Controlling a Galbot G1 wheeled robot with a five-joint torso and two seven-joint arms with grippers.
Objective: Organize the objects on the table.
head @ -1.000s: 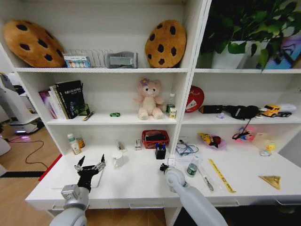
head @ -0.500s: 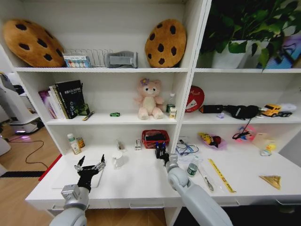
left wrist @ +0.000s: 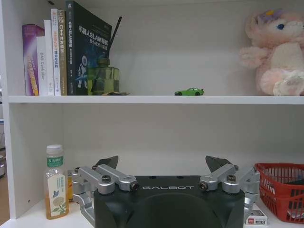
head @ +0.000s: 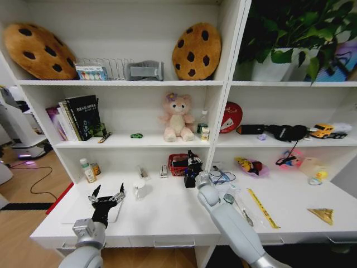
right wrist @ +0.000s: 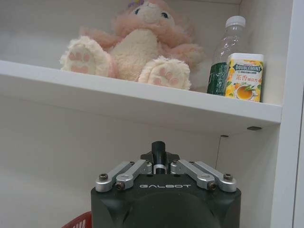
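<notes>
Head view: the left gripper [head: 106,196] hovers over the white table [head: 162,215] with its fingers spread wide and nothing between them. The right gripper [head: 193,161] is raised in front of the red basket [head: 177,165], just above the dark pen holder [head: 190,181].

Left wrist view: far beyond the splayed fingertips, the green toy car [left wrist: 189,91] sits on the shelf.

Right wrist view: the fingers are clamped on a dark pen [right wrist: 158,155], below the plush bear's [right wrist: 137,42] shelf.
</notes>
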